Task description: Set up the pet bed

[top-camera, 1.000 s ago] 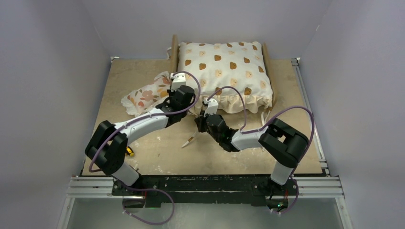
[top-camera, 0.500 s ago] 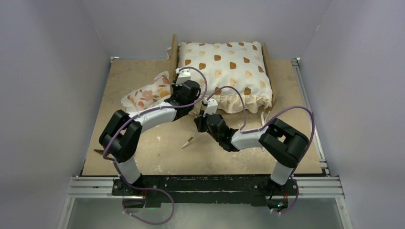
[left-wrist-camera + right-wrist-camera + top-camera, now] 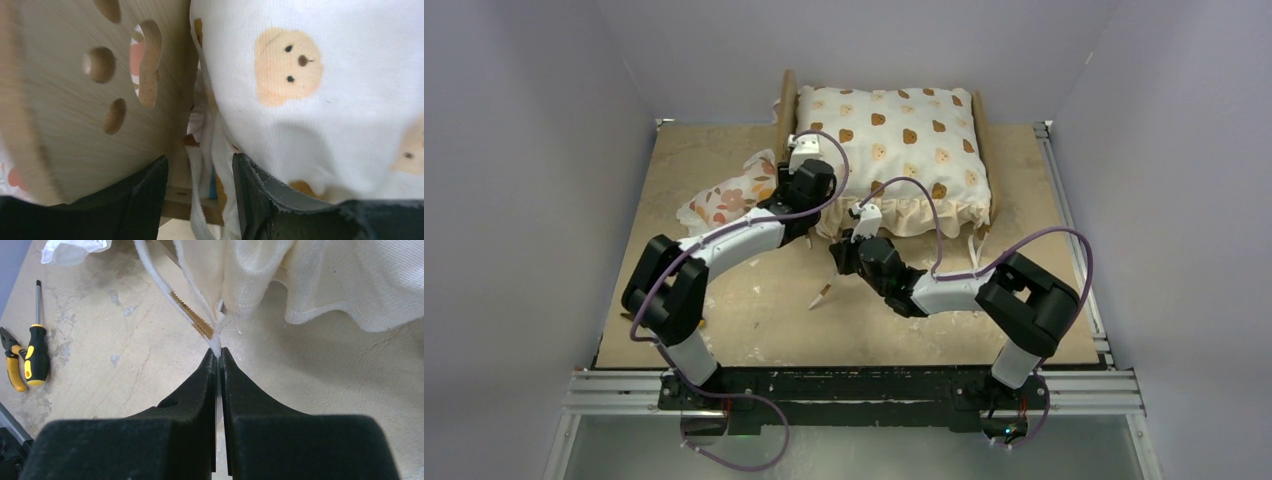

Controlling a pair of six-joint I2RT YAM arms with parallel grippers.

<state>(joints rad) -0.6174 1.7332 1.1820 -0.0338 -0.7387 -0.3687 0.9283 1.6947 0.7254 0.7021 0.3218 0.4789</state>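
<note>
A tan wooden tabletop (image 3: 704, 160) fills the middle, scuffed and smeared with pale white patches (image 3: 764, 335) (thickest toward the near edge). Plain pale grey panels close it in on three sides: the left wall (image 3: 524, 150), the back wall (image 3: 874, 40) and the right wall (image 3: 1174, 150). Aluminium rails run along the near edge (image 3: 604, 392) and the right side (image 3: 1074, 230). Below the near rail lies a dull grey-green surface (image 3: 874, 450). The light is soft and even, with only faint shadows.

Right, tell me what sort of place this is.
Probably a robot lab test cell, not a home: bare grey walls box in a scuffed wooden tabletop mounted on aluminium rails, and a screwdriver and pliers lie on it.
</note>
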